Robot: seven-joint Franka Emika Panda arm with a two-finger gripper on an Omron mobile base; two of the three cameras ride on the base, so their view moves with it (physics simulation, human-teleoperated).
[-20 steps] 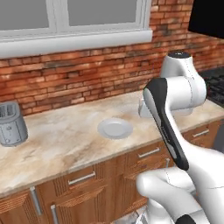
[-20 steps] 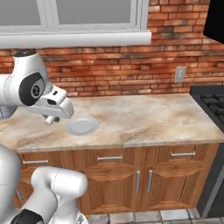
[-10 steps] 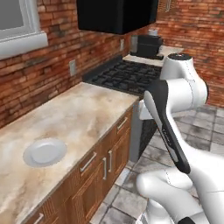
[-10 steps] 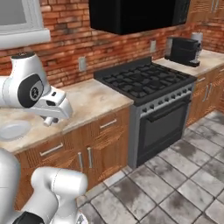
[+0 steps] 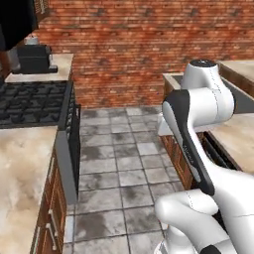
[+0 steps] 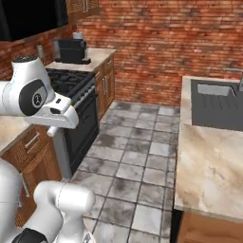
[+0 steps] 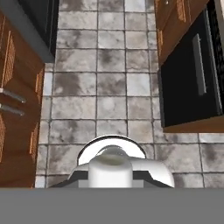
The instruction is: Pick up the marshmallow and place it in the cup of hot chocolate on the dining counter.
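The marshmallow, the cup of hot chocolate and the dining counter are out of view. My gripper (image 6: 52, 130) hangs tucked close to the arm's upper joint and points down at the tiled floor (image 7: 109, 87). Its fingers are hidden behind the white hand, so I cannot tell whether they are open or shut, or whether anything sits between them. In the left base view the folded arm covers the hand.
A black stove (image 5: 30, 101) stands on the left, with a dark appliance (image 6: 71, 50) on the counter behind it. On the right is a marbled counter (image 6: 209, 161) with a steel sink (image 6: 216, 102). Grey floor tiles (image 5: 119, 163) run between them to a brick wall.
The whole picture has swung: the base has turned away from the window counter with the grey plate, past the stove, towards the open floor. The arm keeps its folded pose.
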